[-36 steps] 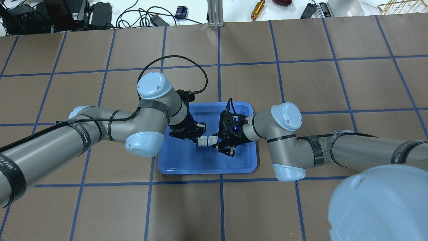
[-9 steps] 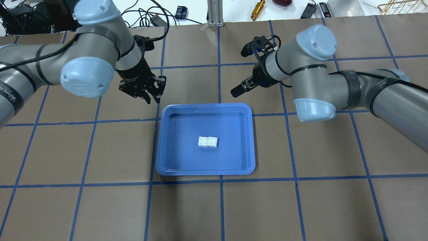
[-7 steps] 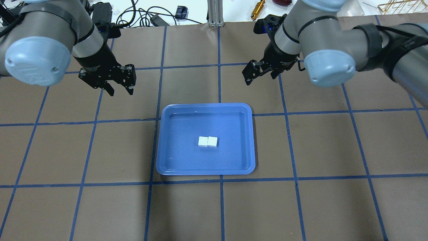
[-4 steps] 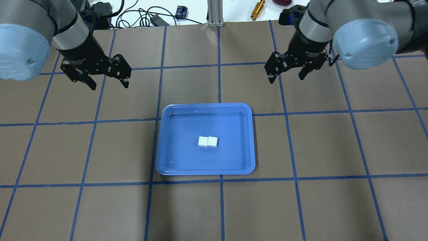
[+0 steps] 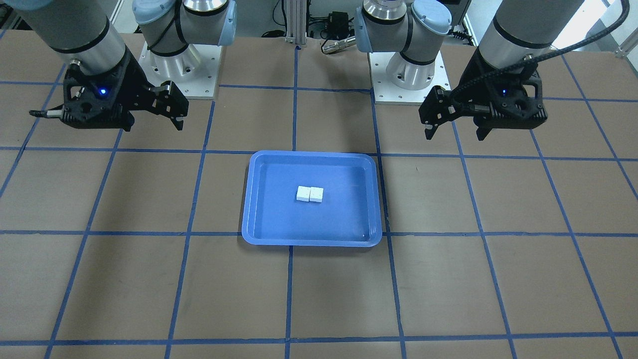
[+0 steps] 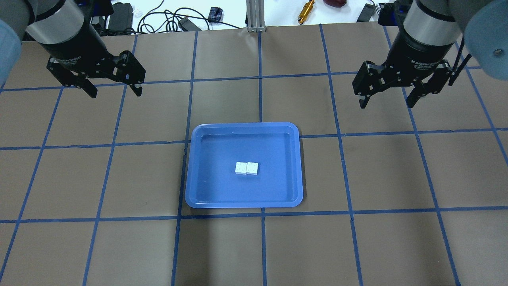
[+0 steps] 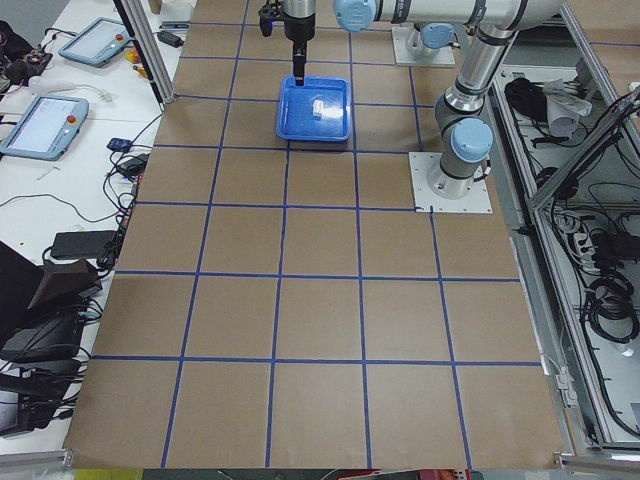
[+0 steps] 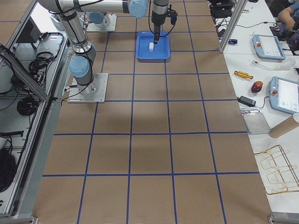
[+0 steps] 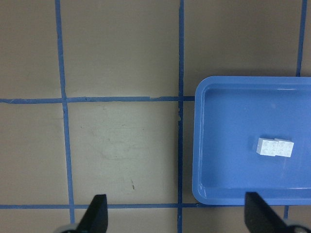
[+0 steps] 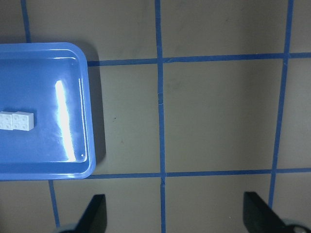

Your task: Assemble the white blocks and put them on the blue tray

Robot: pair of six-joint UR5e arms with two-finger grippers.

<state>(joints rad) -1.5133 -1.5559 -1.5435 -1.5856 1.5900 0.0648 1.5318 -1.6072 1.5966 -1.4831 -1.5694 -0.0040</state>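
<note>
Table; white blocks in blue tray

Tally on and around the table:

- Small white square plastic blocks with studs: two.
- Bright blue rectangular plastic tray with a shallow rim: one.
- Grey robot arms with pale blue joint caps: two, the left arm and the right arm.
- Black two-finger grippers: two, the left gripper and the right gripper.
- White metal base plates: two.
- Grey handheld teach pendants with blue edging: two.
- Brass-coloured cylinder: one.
- Brown cardboard tube: one.
- Gold wire rack: one.
</note>
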